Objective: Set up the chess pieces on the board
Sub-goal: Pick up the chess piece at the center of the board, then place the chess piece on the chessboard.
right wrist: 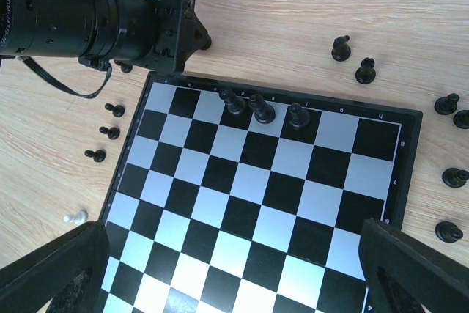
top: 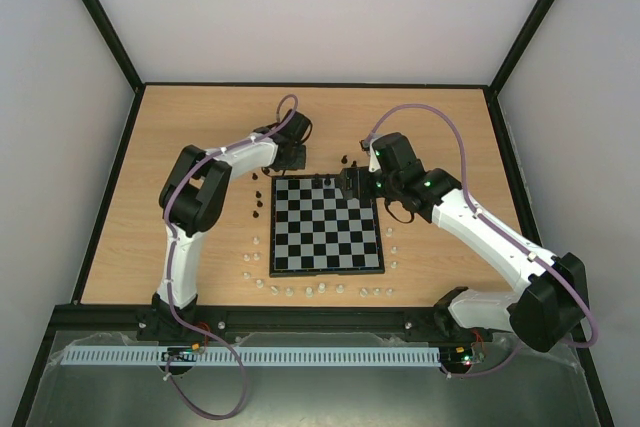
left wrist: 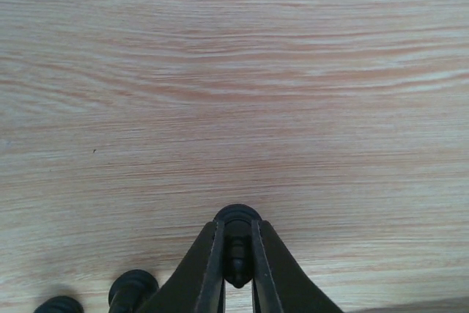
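While the square black-and-grey checked chessboard [top: 327,224] lies flat, the left gripper [top: 290,156] sits off its far-left corner. Left wrist view: the jaws clamp one tiny black chess piece [left wrist: 236,258]. Right wrist view: the right gripper [right wrist: 231,240] gapes wide above the chessboard, with three black pieces [right wrist: 260,108] on its far row.
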### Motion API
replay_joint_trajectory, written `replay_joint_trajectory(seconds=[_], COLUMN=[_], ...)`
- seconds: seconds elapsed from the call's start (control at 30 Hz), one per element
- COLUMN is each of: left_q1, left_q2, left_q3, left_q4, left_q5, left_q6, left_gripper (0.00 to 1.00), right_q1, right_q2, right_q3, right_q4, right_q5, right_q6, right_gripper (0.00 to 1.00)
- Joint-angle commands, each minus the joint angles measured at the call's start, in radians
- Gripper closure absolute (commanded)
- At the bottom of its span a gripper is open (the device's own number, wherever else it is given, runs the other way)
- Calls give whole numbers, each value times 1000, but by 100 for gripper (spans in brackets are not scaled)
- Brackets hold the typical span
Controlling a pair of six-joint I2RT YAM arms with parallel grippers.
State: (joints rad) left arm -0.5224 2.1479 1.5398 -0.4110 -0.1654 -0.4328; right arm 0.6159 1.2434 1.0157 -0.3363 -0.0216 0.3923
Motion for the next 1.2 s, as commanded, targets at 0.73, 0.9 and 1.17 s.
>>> replay_joint_trajectory(seconds=[0.73, 0.9, 1.17], left_q1=[-136, -156, -166], left_q2=[-204, -209, -201], left_q3=[-142, -190, -209], left_q4=[-45, -27, -11], left_q5=[15, 13, 12], left_q6=[-34, -48, -55], left_gripper=[97, 96, 96], right_q1=[5, 4, 5], right_q2=[-12, -11, -11], right_q3=[-24, -23, -27], right_q4=[4, 5, 6], right_q5=[4, 3, 0], right_q6=[-2, -1, -1], right_gripper=[7, 7, 7])
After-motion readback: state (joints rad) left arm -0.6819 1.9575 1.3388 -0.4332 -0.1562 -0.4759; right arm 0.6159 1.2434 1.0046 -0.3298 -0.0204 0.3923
